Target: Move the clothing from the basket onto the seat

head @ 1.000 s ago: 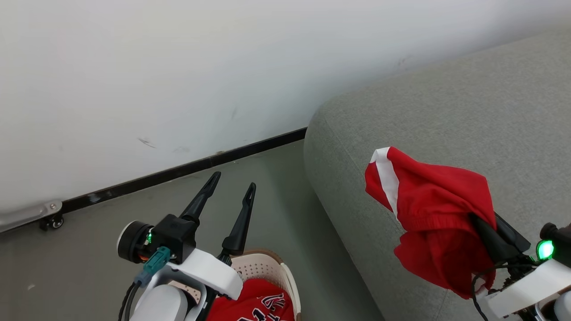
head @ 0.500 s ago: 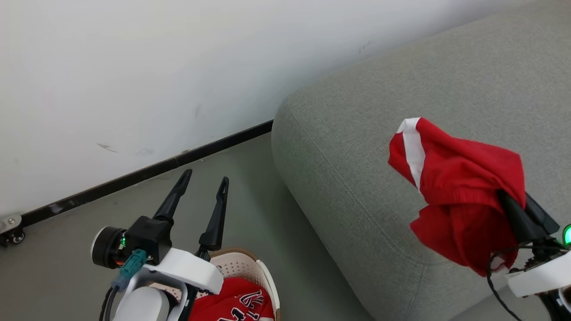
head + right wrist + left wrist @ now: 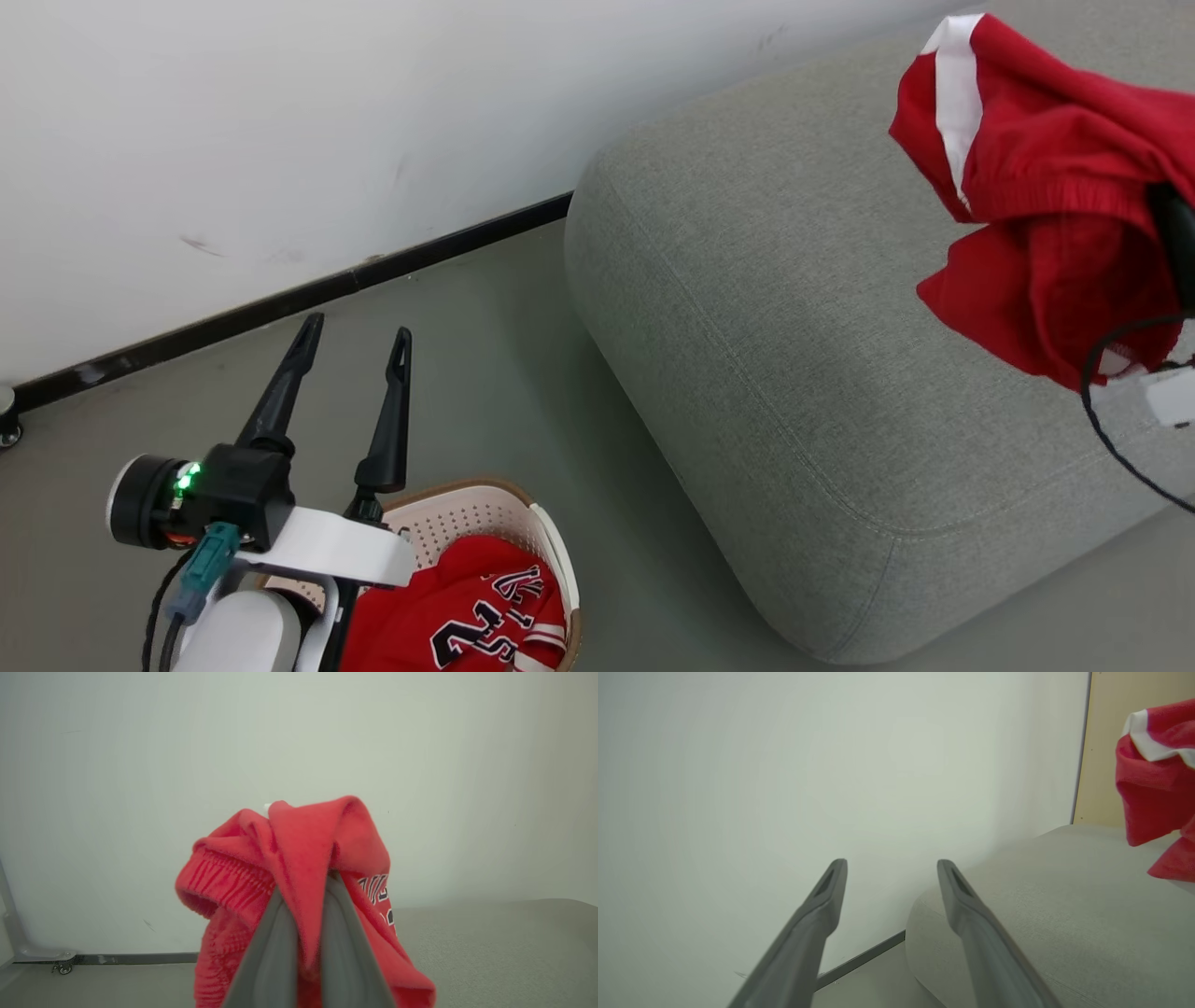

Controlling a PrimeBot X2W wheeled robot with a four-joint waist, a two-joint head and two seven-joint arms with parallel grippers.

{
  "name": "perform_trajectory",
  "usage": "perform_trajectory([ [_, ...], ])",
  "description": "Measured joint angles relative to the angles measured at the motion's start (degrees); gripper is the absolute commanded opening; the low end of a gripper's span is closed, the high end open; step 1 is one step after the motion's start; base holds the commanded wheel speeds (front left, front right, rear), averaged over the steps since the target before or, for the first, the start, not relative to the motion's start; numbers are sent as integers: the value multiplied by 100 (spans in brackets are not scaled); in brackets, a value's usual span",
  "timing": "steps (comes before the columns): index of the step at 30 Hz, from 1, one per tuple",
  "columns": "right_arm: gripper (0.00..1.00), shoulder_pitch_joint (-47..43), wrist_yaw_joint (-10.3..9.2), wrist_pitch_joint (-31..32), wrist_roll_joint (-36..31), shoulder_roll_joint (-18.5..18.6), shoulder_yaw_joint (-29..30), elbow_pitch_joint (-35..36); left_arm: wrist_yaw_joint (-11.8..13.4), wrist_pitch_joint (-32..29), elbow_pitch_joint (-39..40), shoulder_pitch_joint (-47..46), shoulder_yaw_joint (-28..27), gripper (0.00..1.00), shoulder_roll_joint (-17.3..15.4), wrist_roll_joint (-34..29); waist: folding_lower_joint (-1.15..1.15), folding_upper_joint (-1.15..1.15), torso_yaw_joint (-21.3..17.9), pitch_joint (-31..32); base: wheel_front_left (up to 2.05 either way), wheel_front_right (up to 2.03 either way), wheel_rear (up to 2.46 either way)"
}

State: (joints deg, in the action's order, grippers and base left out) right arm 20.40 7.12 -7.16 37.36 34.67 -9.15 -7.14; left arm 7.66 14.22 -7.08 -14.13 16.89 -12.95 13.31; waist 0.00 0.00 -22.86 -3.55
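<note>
The red shorts (image 3: 1046, 187) with a white side stripe hang in the air above the grey seat (image 3: 794, 327), bunched around my right gripper (image 3: 306, 891), which is shut on their fabric (image 3: 289, 858). The left wrist view catches the shorts (image 3: 1153, 788) at its right edge over the seat (image 3: 1041, 914). The red jersey (image 3: 467, 616) with black-white lettering lies in the cream perforated basket (image 3: 476, 513) on the floor. My left gripper (image 3: 355, 329) hovers above the basket's far rim, open and holding nothing (image 3: 892, 865).
A white wall with a black baseboard (image 3: 280, 303) runs behind the grey floor (image 3: 523, 373). A small caster wheel (image 3: 60, 967) sits by the baseboard at the left. A beige panel (image 3: 1134, 700) stands beyond the seat.
My right gripper has carried the shorts higher and farther over the seat. The head view has shifted, showing more of the basket and jersey. The left gripper stays open.
</note>
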Motion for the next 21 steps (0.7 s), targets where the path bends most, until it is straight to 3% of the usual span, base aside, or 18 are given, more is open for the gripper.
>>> perform_trajectory([
  [10, 0, 1167, 0, 452, 58, 153, 235, -816, 193, -97, 533, 55, -171, 100, -310, -149, 0, 0, 263, -402, 0, 0, 0],
  [21, 0, 2224, 0, 731, 111, 457, 430, -1746, 242, -397, 1124, 123, -154, 100, -511, -350, 0, 0, 679, -827, 0, 0, 0],
])
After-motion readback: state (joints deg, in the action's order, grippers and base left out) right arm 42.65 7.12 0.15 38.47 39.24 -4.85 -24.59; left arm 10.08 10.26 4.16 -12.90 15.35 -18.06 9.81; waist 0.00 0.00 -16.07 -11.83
